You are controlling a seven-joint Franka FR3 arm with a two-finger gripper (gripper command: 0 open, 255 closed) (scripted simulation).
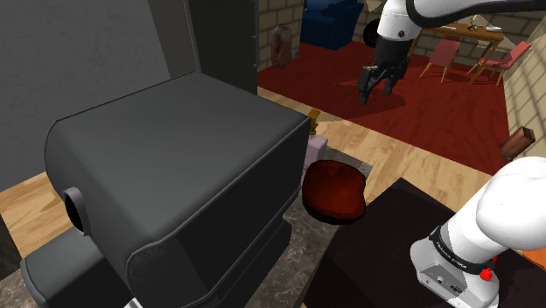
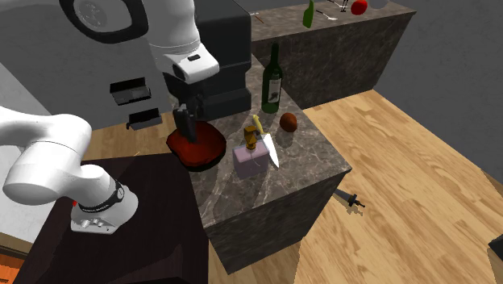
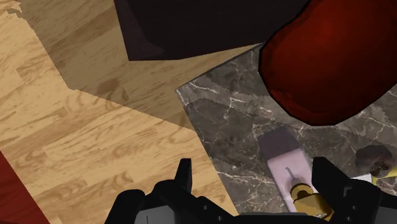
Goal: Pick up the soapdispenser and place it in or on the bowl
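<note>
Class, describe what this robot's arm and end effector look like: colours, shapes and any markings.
The arm has smooth, rounded white links with dark grey joint caps. A black band with small pale lettering rings its lowest link, beside a red dot. The end effector is all black, with two fingers.

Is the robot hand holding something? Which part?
Nothing is held. The black gripper has its fingers apart in the air, clear of the pale lilac block-shaped soap dispenser with a yellow pump.
</note>
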